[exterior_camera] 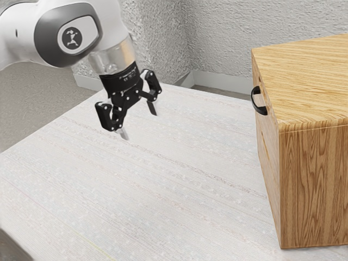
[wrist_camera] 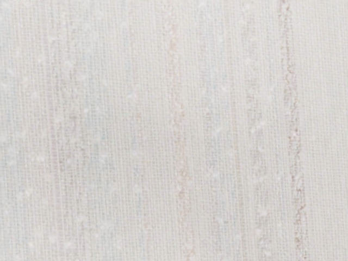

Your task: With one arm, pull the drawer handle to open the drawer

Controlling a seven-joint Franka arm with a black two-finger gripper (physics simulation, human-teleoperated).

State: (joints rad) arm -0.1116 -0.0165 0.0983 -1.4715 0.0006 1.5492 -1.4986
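Note:
A wooden cabinet point(exterior_camera: 304, 141) stands on the pale table point(exterior_camera: 163, 185) at the exterior view's right. Its drawer front faces the arm and carries a black loop handle point(exterior_camera: 258, 101) near the top; the drawer looks shut. My gripper point(exterior_camera: 138, 122) hangs above the table at the exterior view's upper left, well apart from the handle. Its fingers point(exterior_camera: 153, 106) are spread wide with nothing between them. The wrist view looks straight down on the bare white tabletop point(wrist_camera: 174, 130).
A rough grey wall point(exterior_camera: 228, 32) with a white baseboard runs behind the table. The table's edge falls away at the exterior view's left. A wide stretch of tabletop lies between my gripper and the cabinet.

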